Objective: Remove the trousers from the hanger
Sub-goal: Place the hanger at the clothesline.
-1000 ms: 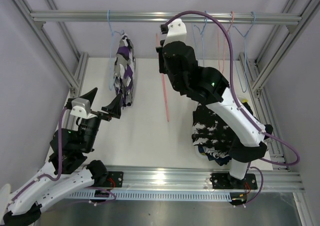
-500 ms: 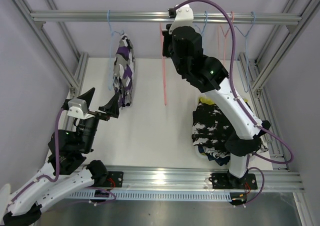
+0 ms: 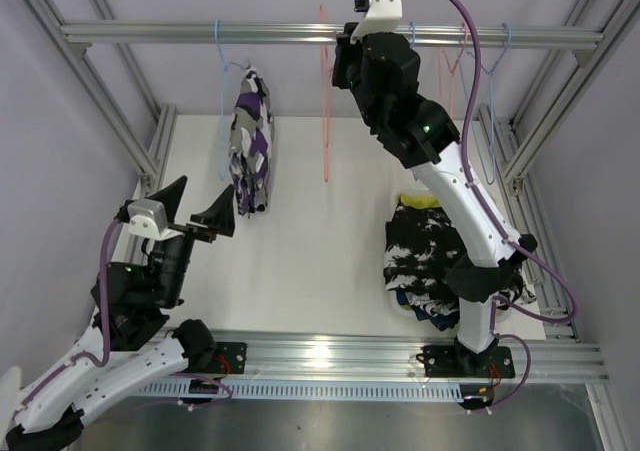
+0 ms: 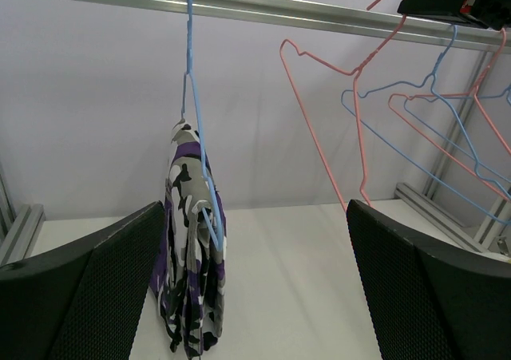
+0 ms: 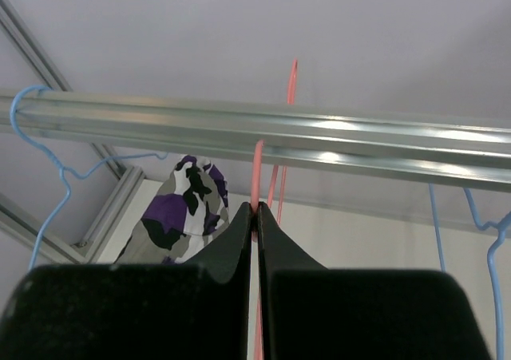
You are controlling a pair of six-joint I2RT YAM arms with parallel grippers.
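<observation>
pink wire is what the right claw point(image 5: 255, 210) pinches: its two fingers are pressed together on the thin pink hanger point(image 5: 257, 164), high up at the metal rail point(image 5: 359, 140). the wire goes from the fingertips up across the rail. if the hook sits on the rail or is only near it, i cannot tell. below this claw the hanger hangs down above the white counter point(image 3: 300, 261).

to the left of the right claw, further along the same rail, a blue hanger point(image 4: 192, 81) carries one pair of trousers point(image 4: 190, 256). they are patterned in black, white, grey and purple, and they hang down folded from the hanger. this pair is in front of the left claw point(image 4: 254, 216), a little toward its left finger, and apart from it. the left claw is spread wide and stands high over the counter.

below the right claw, beside the lower part of its arm, a pile of trousers point(image 3: 420, 256) lies on the counter. a black and white patterned pair is on top, and a yellow-green edge point(image 3: 420, 202) shows at the far side of the pile. to the right of the right claw, more blue and pink hangers point(image 4: 447, 128) are on the rail.
</observation>
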